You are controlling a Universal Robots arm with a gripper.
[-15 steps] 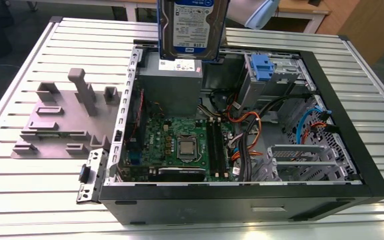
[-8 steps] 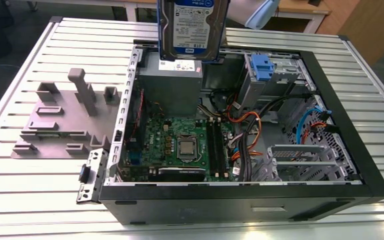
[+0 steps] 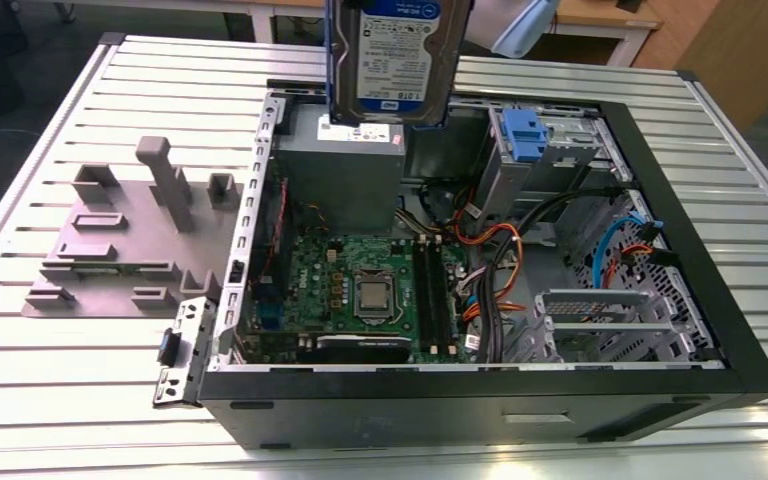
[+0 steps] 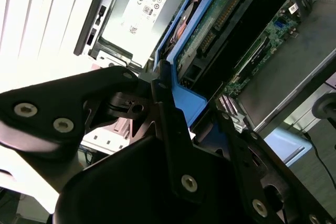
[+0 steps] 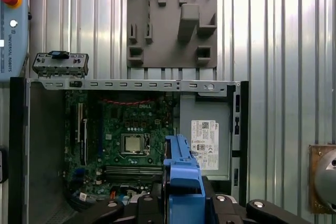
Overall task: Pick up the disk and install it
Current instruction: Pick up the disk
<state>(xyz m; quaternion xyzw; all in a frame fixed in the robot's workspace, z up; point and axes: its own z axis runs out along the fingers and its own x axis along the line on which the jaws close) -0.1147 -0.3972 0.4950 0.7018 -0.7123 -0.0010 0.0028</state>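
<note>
The disk (image 3: 395, 60), a silver drive with a white-and-blue label in a blue bracket, hangs upright in the air over the far end of the open computer case (image 3: 678, 250), above the grey power supply (image 3: 344, 170). In the second wrist view my gripper (image 4: 191, 111) is shut on the disk (image 4: 220, 19), its black fingers (image 4: 164, 103) clamping the blue bracket, and the drive's green circuit-board side shows. In the first wrist view the disk's blue bracket (image 5: 181, 182) sticks out from my gripper (image 5: 181, 205) over the motherboard and power supply (image 5: 205, 135).
The case lies open on a slatted metal table (image 3: 51, 400). Inside are the motherboard (image 3: 357, 290), cables and a blue caddy (image 3: 524, 135) in the upper drive bay. A grey fixture block (image 3: 131, 240) and the case's opened metal rear latch lie at the exterior view's left.
</note>
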